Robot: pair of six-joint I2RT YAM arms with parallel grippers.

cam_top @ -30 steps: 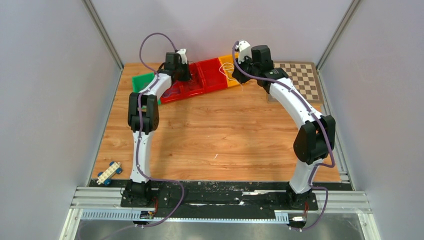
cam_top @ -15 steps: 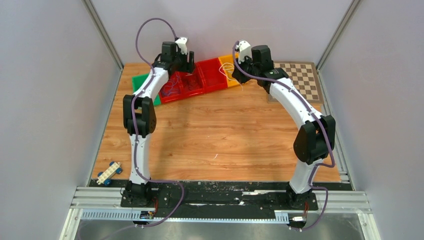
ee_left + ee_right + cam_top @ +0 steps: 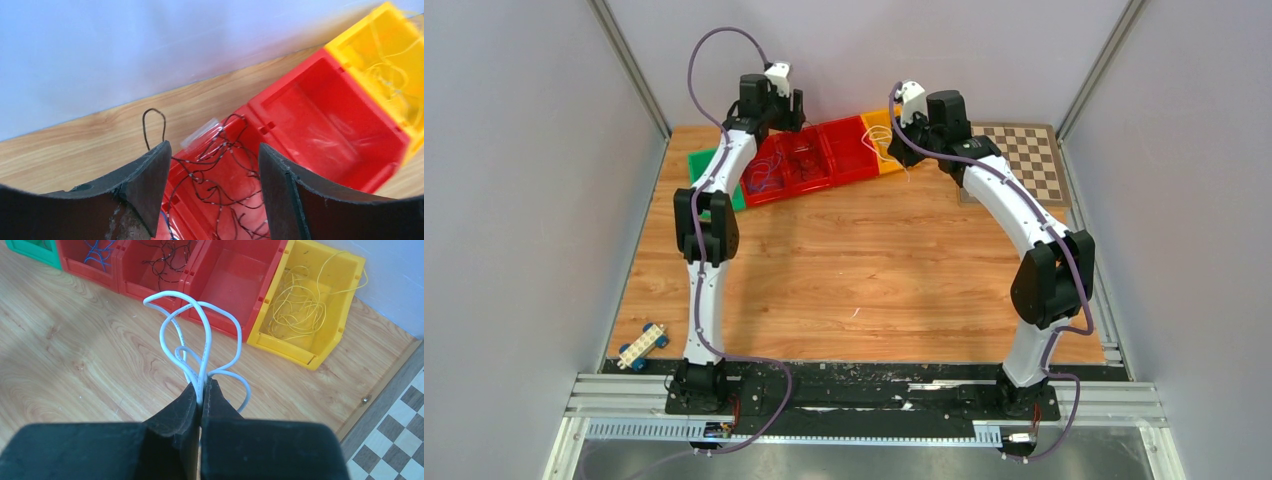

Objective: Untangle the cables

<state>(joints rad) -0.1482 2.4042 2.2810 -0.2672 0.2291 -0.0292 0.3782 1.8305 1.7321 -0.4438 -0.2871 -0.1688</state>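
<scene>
My left gripper (image 3: 214, 147) stands open above a red bin (image 3: 186, 201) that holds a tangle of black cable (image 3: 220, 175). Nothing is between its fingers. One black loop (image 3: 152, 125) pokes over the bin's far rim. In the top view that gripper (image 3: 782, 108) hangs at the back of the table over the row of bins. My right gripper (image 3: 202, 385) is shut on a looped white cable (image 3: 200, 320) and holds it above the wood in front of the bins. In the top view the right gripper (image 3: 896, 140) hovers by the yellow bin (image 3: 879, 125).
The bins stand in a row at the back: green (image 3: 30, 250), red with blue cable (image 3: 97, 252), red with the black cable (image 3: 165, 260), an empty red one (image 3: 235, 275), and yellow (image 3: 300, 352) with yellow cable (image 3: 295, 305). A chessboard (image 3: 1029, 160) lies back right. A toy block car (image 3: 642, 345) lies front left.
My left gripper has opened and lifted up and back from the red bin, leaving the black cable inside. The right arm and its white cable have not moved.
</scene>
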